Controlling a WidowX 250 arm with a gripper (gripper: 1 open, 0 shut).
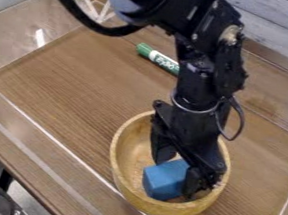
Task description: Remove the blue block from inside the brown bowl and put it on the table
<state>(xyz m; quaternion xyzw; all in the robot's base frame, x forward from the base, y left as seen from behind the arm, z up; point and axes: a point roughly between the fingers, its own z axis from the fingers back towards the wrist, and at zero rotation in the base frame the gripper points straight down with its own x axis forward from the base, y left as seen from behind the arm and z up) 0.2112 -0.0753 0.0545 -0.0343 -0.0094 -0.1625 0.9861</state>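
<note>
Block (165, 179) low in brown bowl (127, 168), at the open hand (183, 172)

The blue block lay inside the bowl, right at the lower end of the hand. Much of its bright-blue face showed just beside the fingers, toward the lower left of the view, while the black fingers hid its far and right-hand parts. The hand was unclenched, its fingers spread apart and pointing down into the bowl. They overlapped the block in the view; whether either one touched it could not be told.

The bowl sat beneath the hand, its thick, light-brown rim running around the lowered fingertips. Bare wood of its inner wall showed to the left of the hand and below the block. The bowl rested on the dark wood-grain surface (76, 80), which stretched out on both sides of the hand.

Above the hand rose the black arm (203, 47), coming in from the top of the view. Beyond the hand, well apart from it and up to its left in the view, a green-and-white marker (158, 58) lay on the surface, one end close to the arm's outline.
</note>
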